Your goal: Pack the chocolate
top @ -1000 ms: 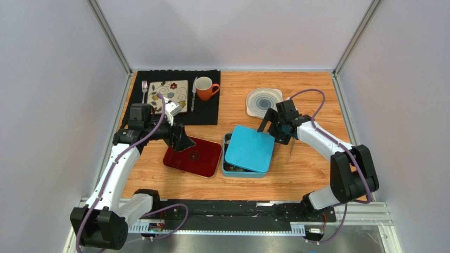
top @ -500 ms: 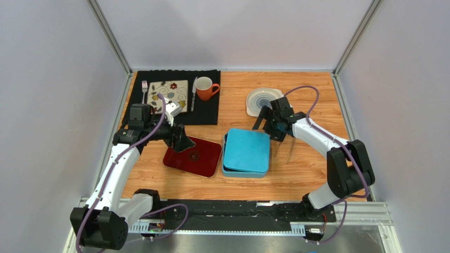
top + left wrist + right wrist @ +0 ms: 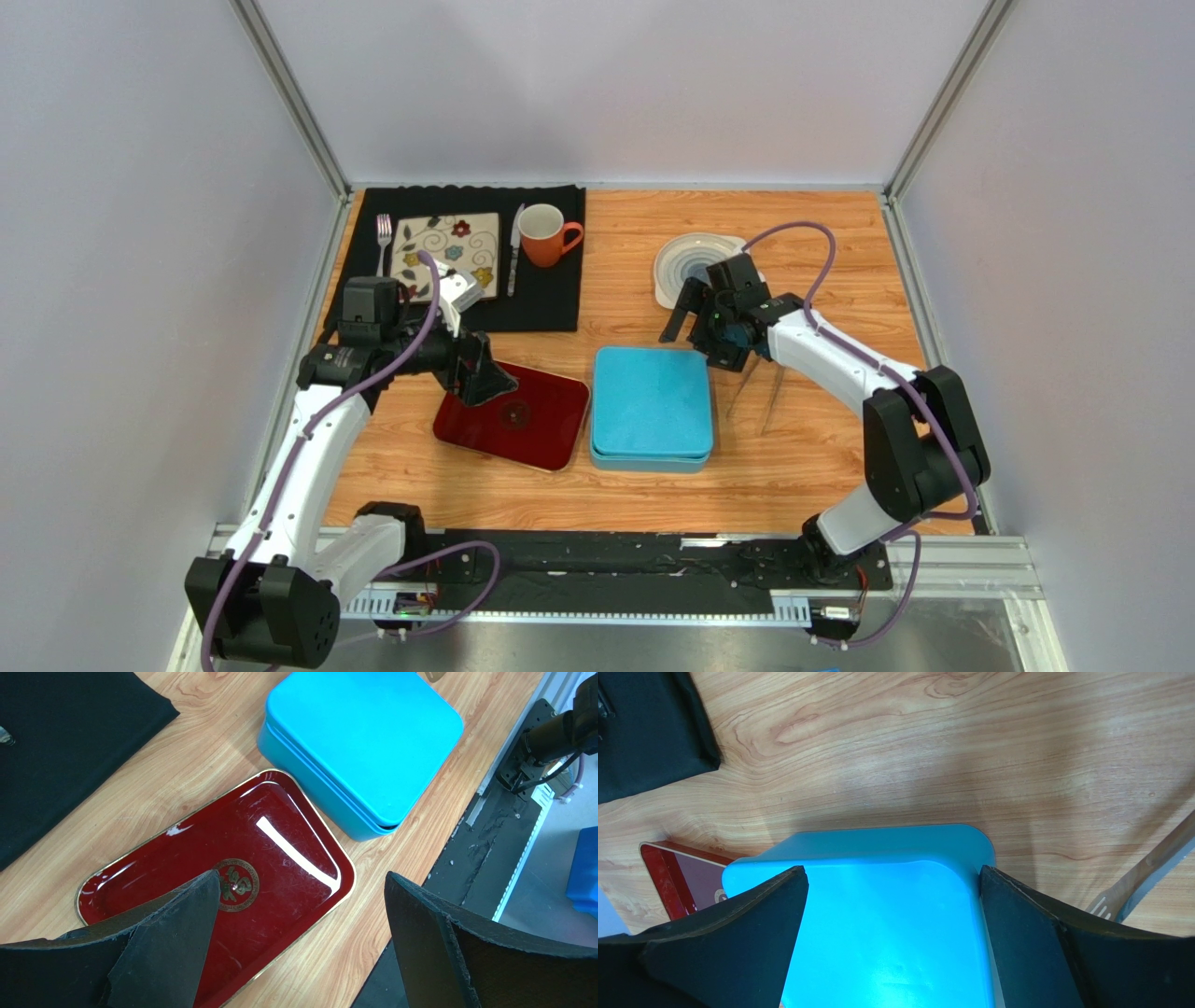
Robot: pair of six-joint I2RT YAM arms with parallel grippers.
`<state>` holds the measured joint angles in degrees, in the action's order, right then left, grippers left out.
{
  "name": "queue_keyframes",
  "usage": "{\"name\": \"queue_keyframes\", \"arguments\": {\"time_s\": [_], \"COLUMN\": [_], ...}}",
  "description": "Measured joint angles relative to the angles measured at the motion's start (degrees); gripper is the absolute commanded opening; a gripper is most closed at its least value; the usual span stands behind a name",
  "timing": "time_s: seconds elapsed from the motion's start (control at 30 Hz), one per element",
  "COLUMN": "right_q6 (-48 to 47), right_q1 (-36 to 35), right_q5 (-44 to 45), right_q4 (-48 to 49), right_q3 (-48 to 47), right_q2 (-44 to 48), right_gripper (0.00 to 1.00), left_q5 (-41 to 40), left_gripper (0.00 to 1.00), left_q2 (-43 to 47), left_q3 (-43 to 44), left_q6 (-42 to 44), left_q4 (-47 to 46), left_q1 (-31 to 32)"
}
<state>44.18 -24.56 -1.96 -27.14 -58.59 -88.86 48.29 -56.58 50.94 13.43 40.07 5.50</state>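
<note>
**Near edge**
- Wooden table (image 3: 828, 462), with both arm bases bolted to a black rail along its front.

**Middle of the table**
- Dark red tray (image 3: 281, 854): rectangular with a gold rim and a gold emblem at its centre. It lies flat, left of centre, with nothing on it.
- Teal box (image 3: 650, 408): lies just right of the tray with its lid seated squarely on top.
- Chocolate: none shows in any view. What the closed box holds cannot be told.
- Left gripper (image 3: 302, 889): hangs over the tray's left part. Its fingers are spread wide and hold nothing.
- Right gripper (image 3: 892, 875): hangs above the far edge of the box lid. Its fingers are spread wide with nothing between them.
- Metal tongs (image 3: 1158, 862): lie on the wood just right of the box.

**Far side**
- Black placemat (image 3: 554, 294): lies at the far left.
- Patterned square plate (image 3: 456, 245): sits on the placemat.
- Fork (image 3: 383, 241): lies to the left of the plate.
- Knife (image 3: 515, 252): lies to the right of the plate.
- Orange mug (image 3: 547, 234): stands upright beside the knife.
- Round white lid (image 3: 697, 266): lies on bare wood at the far right, beyond the right gripper.
</note>
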Motion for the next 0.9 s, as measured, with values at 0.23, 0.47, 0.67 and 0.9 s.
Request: {"name": "queue_keyframes", "arguments": {"time_s": [0.23,0.47,0.67,0.9], "right_q6": [-0.07,-0.24,-1.07,-2.27], "right_q1": [-1.38,-1.64,-1.68,-1.68], "right_q5": [0.22,0.79,2.95,5.42], "right_q4": [0.0,-0.15,-1.75,-4.11], "right_q3": [-1.64,-1.92,-1.88,-1.73], "right_q2": [-0.04,-0.04,0.39,3.8], "right_gripper": [0.95,0.96,0.97,0.97], "left_q5": [-0.24,-0.42,-0.44,-0.96], "left_gripper": [0.96,0.96,0.96,0.98], "left_q2": [0.26,0.66,0.92,1.07], "left_q3": [0.0,0.0,0.0,0.0], "left_q6": [0.22,0.63,0.83,0.85], "left_q4": [0.02,0.37,0.72,0.92], "left_q1": [0.0,0.0,0.0,0.0]}}
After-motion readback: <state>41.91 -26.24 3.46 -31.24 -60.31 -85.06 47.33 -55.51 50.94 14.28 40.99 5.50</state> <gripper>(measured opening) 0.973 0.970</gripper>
